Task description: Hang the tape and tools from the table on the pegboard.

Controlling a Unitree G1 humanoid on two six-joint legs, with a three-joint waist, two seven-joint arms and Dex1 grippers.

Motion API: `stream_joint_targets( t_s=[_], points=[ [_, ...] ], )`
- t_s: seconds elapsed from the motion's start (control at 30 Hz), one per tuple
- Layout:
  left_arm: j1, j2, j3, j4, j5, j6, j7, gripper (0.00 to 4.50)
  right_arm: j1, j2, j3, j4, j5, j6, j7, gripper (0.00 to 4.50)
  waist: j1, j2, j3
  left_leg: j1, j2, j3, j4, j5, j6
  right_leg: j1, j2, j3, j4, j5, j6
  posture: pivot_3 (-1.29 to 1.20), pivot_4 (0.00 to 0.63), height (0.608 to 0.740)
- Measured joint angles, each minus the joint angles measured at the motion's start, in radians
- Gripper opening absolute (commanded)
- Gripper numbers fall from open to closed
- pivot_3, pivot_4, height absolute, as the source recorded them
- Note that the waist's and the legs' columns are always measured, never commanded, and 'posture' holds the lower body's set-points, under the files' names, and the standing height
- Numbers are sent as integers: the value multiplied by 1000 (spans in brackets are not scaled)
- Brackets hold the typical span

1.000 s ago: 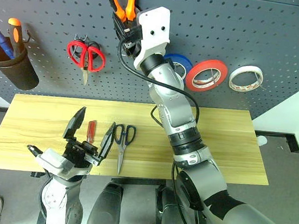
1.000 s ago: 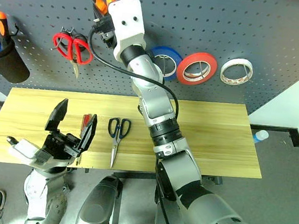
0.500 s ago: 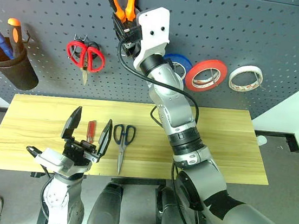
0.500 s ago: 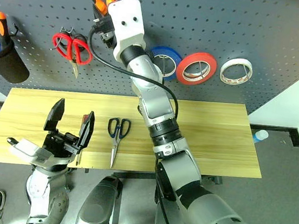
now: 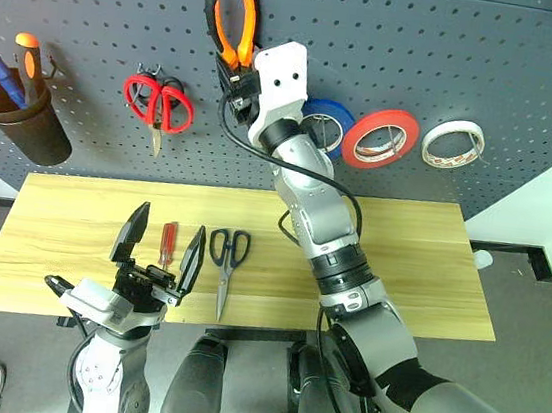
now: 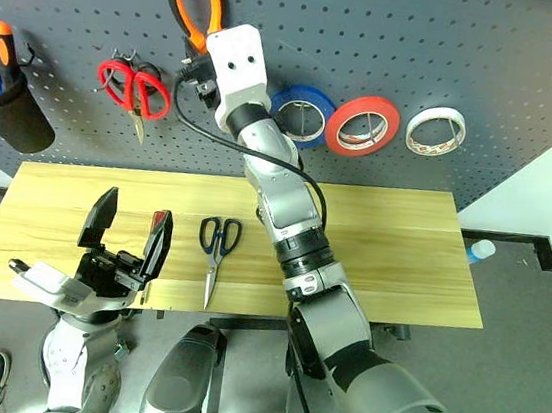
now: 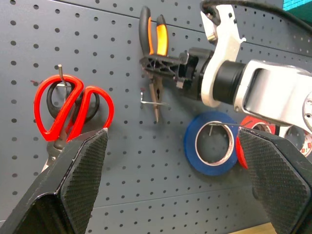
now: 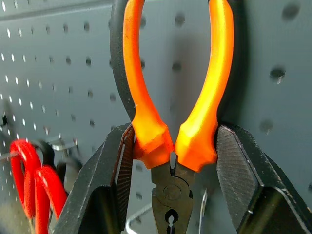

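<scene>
My right gripper [image 5: 231, 63] is shut on the orange-and-black-handled pliers [image 5: 233, 18], holding them against the pegboard [image 5: 496, 52] with handles up and nose down. In the right wrist view its pads [image 8: 122, 165] clamp the base of the pliers' handles [image 8: 146, 97], and a metal hook [image 8: 141, 219] shows on both sides of the nose. My left gripper [image 5: 163, 241] stands open over the front left of the table [image 5: 411, 253], above the small red-handled screwdriver [image 5: 167, 235]. The dark-handled steel scissors [image 5: 225, 271] lie just right of it. The cream-white tape [image 5: 457, 125] hangs on the pegboard at the right.
A blue roll [image 5: 330, 112] and a red roll [image 5: 379, 139] hang right of the pliers. Red-handled scissors [image 5: 158, 103] hang to their left. A brown cup [image 5: 24, 125] at far left holds an orange-topped screwdriver [image 5: 29, 47].
My right gripper has come down the pegboard with the pliers, so their whole handles now show. The left gripper has stayed in place, open.
</scene>
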Motion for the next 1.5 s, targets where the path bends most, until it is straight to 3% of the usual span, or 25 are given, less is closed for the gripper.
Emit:
stream_joint_targets(
  t_s=[0.4, 0.63, 0.67, 0.9, 1.5],
  points=[
    [-4, 1, -11, 2, 1, 9, 6, 4472, 41, -11, 54, -89, 10, 159, 36, 2098, -4, 0, 0, -1, 0, 0, -1, -1, 1, -1, 0, 0, 0, -1, 1, 333, 213, 677],
    [-15, 1, -11, 11, 1, 9, 10, 4472, 53, -16, 63, -100, 34, 210, 61, 4390, -4, 0, 0, -1, 0, 0, -2, -1, 2, -2, 0, 0, -1, -1, 1, 327, 212, 677],
    [-16, 1, -11, 11, 1, 9, 10, 4472, 54, -17, 67, -101, 35, 212, 61, 4452, -4, 0, 0, -1, 0, 0, -2, -1, 2, -2, 0, 0, -1, -1, 1, 326, 212, 677],
    [-23, 6, -11, 17, 1, 9, 9, 4472, 102, -32, 76, -147, 32, 235, 59, 4452, -3, 0, 0, -1, 0, 0, -1, -1, 1, -1, 0, 0, -1, -1, 1, 319, 211, 677],
    [-39, 17, -15, 33, -19, 10, -9, 4472, 467, -84, 155, -514, 12, 448, 95, 4452, -2, 0, 0, -1, 0, 0, -2, -1, 1, -1, 0, 1, -2, -1, 1, 313, 201, 677]
  ],
)
